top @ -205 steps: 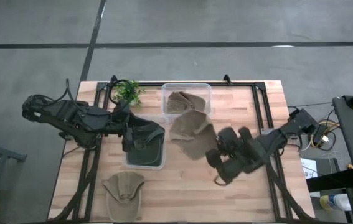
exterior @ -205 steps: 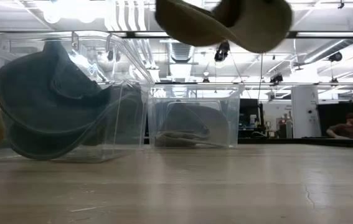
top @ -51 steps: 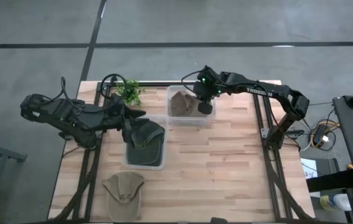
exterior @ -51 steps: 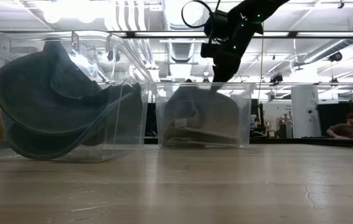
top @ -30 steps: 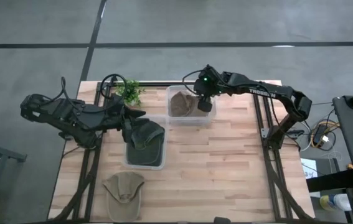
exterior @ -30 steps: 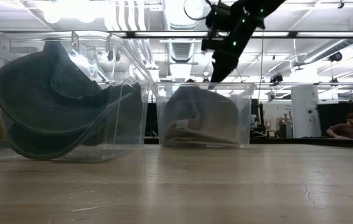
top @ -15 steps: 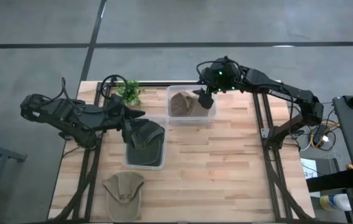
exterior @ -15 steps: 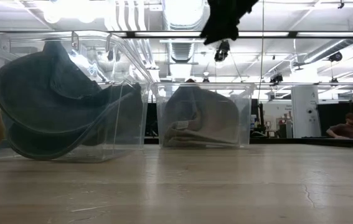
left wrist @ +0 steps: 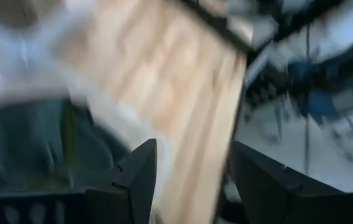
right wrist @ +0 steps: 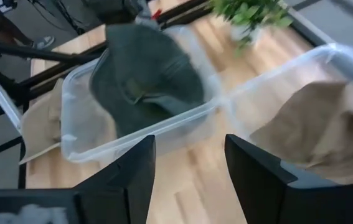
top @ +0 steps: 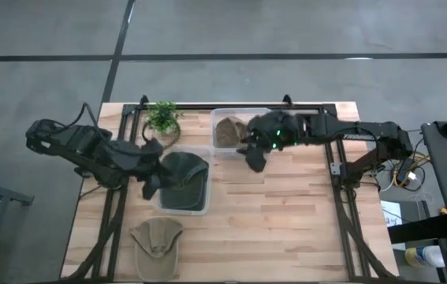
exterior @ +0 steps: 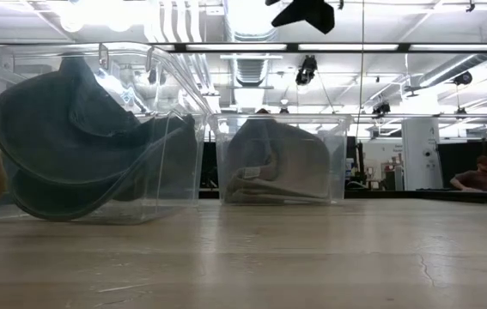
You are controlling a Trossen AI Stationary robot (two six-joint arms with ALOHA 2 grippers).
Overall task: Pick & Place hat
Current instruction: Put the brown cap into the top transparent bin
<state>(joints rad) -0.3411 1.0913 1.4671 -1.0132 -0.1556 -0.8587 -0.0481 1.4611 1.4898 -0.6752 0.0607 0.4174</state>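
Inside far bin (top: 264, 118) | tan hat (top: 229, 132), crumpled | right claw (top: 255, 155) open, empty

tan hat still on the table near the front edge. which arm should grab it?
Probably left. The left pincer, open and empty, sits beside the dark hat's bin, nearest the loose tan hat. The right pincer, also open, is farther, by the rear bin.

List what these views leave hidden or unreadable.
- How many tan hats lie in the far bin: layers overlap in every view.
- Loose tan hat: cut by the low view's left edge.
- Left wrist view: motion-blurred, so the dark hat is only a smear.
- Left gripper: tips unclear from above.
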